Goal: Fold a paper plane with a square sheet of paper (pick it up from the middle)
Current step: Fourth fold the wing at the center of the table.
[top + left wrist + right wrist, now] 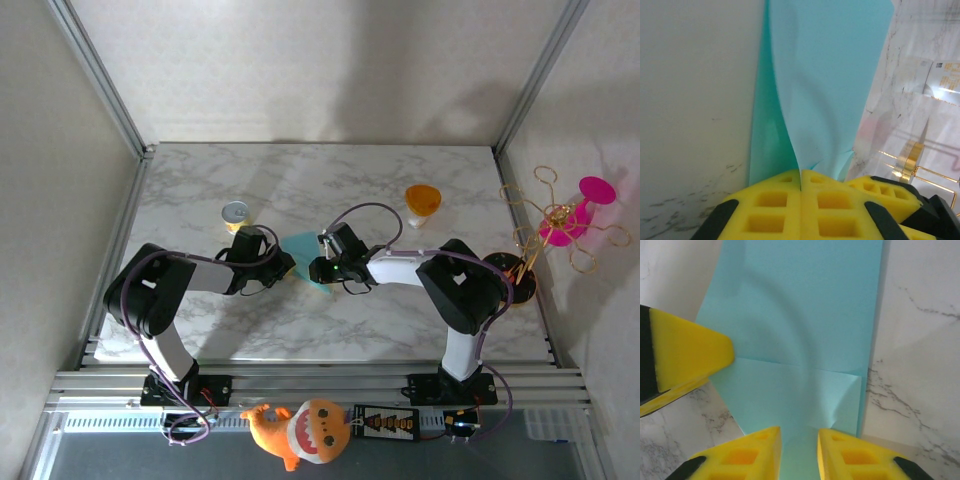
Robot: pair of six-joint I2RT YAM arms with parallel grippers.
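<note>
The marble table [420,180] carries the creased teal-blue paper sheet [805,315] mid-table. At its 9 o'clock the left gripper [801,176] is clamped on an edge; at 3 o'clock the right gripper [799,435] straddles it, pads apart. The print on a white label [944,77] is too small to read.

The sheet of paper [800,315] is seen in plain teal-blue, and the finger pads [785,205] are coloured bright yellow with black backing. The table [300,180] is patterned in white marble with grey veins. An orange cup [422,200], a yellow can [236,215] with a silver lid, and 1 magenta-and-gold wire ornament [597,190] are also seen.
</note>
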